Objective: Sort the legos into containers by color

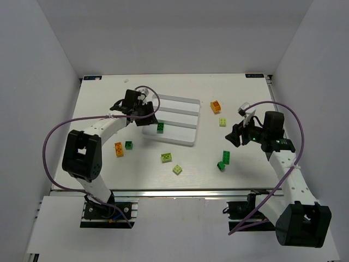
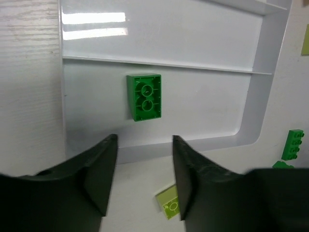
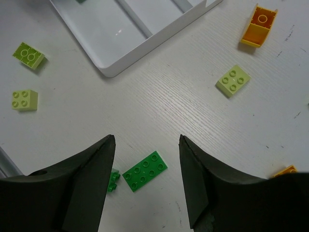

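The white tray (image 1: 188, 101) has three long compartments. One dark green lego (image 1: 161, 127) lies in its nearest compartment; in the left wrist view it lies studs-down (image 2: 144, 96). My left gripper (image 1: 152, 116) is open and empty just above that lego, its tips over the tray's near rim (image 2: 145, 176). My right gripper (image 1: 234, 137) is open and empty above the table right of the tray. In the right wrist view a flat dark green lego (image 3: 145, 171) lies between its fingers (image 3: 147, 162), with a small green one (image 3: 113, 180) beside it.
Loose legos on the table: orange (image 1: 216, 107) and pale green (image 1: 223, 121) right of the tray, two green (image 1: 226, 157) (image 1: 221, 166) front right, yellow-green (image 1: 166, 158) and pale (image 1: 178, 170) in front, orange (image 1: 118, 149) and dark green (image 1: 128, 144) at left.
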### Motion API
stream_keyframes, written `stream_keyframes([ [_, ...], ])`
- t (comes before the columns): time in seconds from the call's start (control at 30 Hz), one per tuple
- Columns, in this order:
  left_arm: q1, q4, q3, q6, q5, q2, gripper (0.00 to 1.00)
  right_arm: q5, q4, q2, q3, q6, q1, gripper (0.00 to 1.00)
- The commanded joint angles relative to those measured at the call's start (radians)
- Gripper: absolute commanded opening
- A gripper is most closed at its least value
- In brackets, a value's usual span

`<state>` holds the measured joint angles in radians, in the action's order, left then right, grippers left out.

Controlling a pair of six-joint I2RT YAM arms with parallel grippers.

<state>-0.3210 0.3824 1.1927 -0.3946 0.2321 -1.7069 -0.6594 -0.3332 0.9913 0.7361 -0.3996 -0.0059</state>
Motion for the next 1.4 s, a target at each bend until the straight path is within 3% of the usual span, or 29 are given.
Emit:
stream_keyframes([
  [0.0,0.008,0.009,0.01,0.005,-0.051,0.107,0.54,-0.028,0.031,0.01,0.003,-0.024,0.003,0.61],
  [0.1,0.019,0.009,-0.072,-0.029,-0.127,0.25,0.19,-0.028,0.031,0.009,0.0,-0.025,0.004,0.61],
  [0.17,0.019,0.03,-0.122,-0.046,-0.215,0.318,0.17,-0.025,0.033,0.009,0.002,-0.025,0.003,0.61],
  [0.2,0.019,0.042,-0.169,-0.065,-0.262,0.373,0.24,-0.023,0.031,0.01,0.002,-0.027,0.004,0.61],
  [0.23,0.019,0.059,-0.186,-0.076,-0.29,0.397,0.39,-0.023,0.031,0.009,0.003,-0.028,0.003,0.61],
  [0.3,0.028,0.131,-0.214,-0.12,-0.384,0.43,0.74,-0.025,0.031,0.009,0.002,-0.025,0.004,0.61],
  [0.33,0.028,0.157,-0.22,-0.133,-0.414,0.434,0.83,-0.022,0.031,0.009,0.002,-0.027,0.003,0.62],
  [0.4,0.028,0.222,-0.222,-0.157,-0.48,0.428,0.89,-0.023,0.034,0.009,0.002,-0.025,0.004,0.61],
  [0.73,0.056,0.257,-0.265,-0.27,-0.496,0.314,0.88,-0.028,0.031,0.0,0.003,-0.025,0.004,0.62],
  [1.37,0.065,0.202,-0.219,-0.202,-0.482,0.122,0.74,-0.025,0.034,0.001,0.003,-0.025,0.004,0.62],
])
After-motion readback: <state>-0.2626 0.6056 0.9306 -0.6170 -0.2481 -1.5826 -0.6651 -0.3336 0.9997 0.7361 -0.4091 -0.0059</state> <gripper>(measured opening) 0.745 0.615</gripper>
